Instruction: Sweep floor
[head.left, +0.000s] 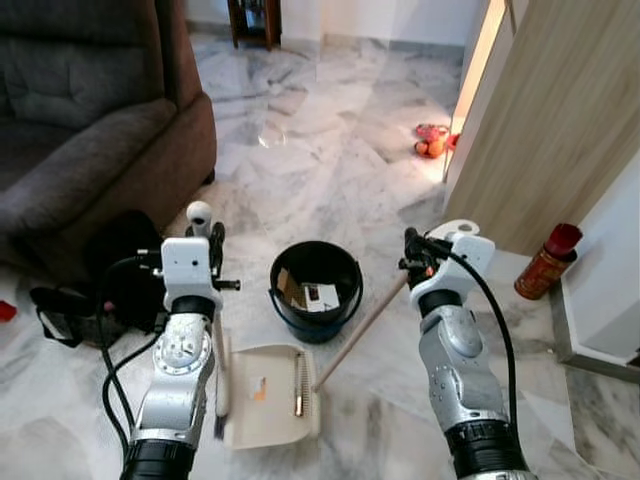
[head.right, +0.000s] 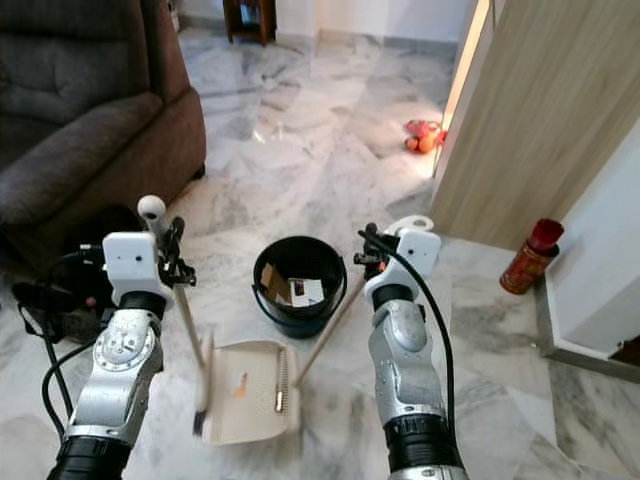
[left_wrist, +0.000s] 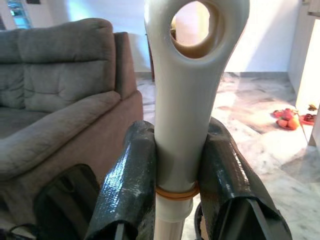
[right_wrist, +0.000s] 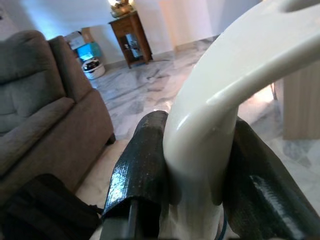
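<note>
While the marble floor (head.left: 330, 140) spreads out ahead, a cream dustpan (head.left: 270, 393) lies nearest, flat on it between the two arms, with a few crumbs inside. The left gripper (left_wrist: 177, 187) is closed around the broom's pale upright handle (left_wrist: 185, 100), both black fingers (left_wrist: 127, 185) pressed against it. The right gripper (right_wrist: 192, 170) is clamped on the curved white top of the dustpan handle (head.left: 365, 325), which slants down toward the dustpan's right edge. Just beyond the dustpan stands a black bucket (head.left: 316, 290) holding scraps. Far left sits a grey sofa (head.left: 90, 110); far right, a red can (head.left: 548, 262).
</note>
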